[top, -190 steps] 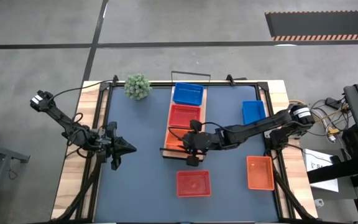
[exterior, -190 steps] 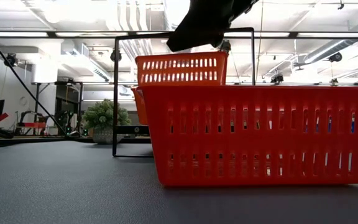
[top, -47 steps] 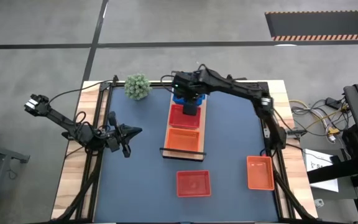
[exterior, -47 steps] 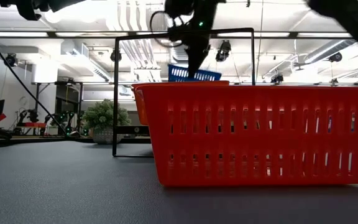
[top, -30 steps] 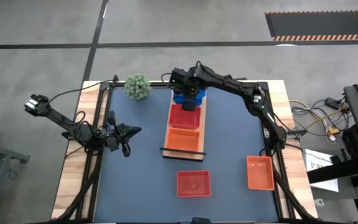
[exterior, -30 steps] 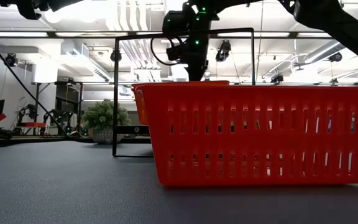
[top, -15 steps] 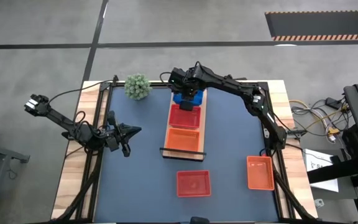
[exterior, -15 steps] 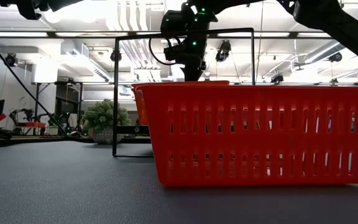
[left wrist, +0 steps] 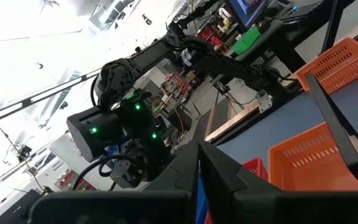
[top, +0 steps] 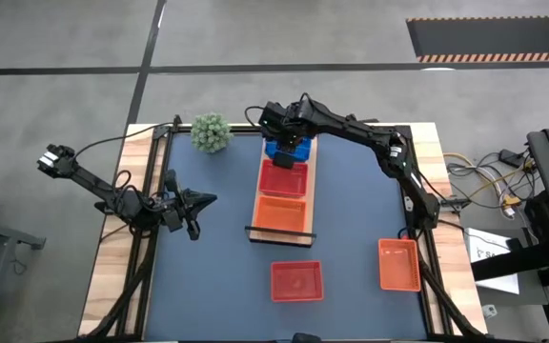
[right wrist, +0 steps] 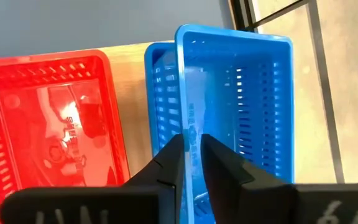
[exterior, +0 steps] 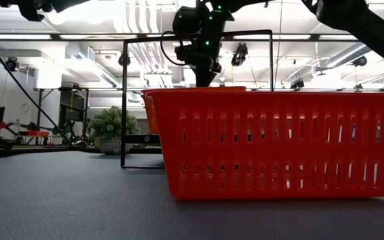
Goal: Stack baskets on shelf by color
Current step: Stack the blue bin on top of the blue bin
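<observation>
The shelf bears a blue basket at its far end, then a red one and an orange one. In the right wrist view the blue basket sits nested in a second blue one. My right gripper is above it, shut on its side wall. My left gripper is shut and empty over the mat's left part. A red basket and an orange basket rest on the mat. My right gripper pinches the upper blue basket's long side wall, the one toward the red basket, one finger inside and one outside. The fingers come from above, pointing down. The basket sits askew inside the lower blue basket on the shelf.
A fuzzy green plant ball stands at the far left of the mat. Black wire rails rise at the shelf's ends. The near red basket fills the low view and hides the shelf's baskets.
My right gripper has come down with the blue basket at the shelf's far end; the basket has dropped out of the low view behind the nearer baskets and now sits in the other blue one. The gripper has since tipped slightly and stayed there.
</observation>
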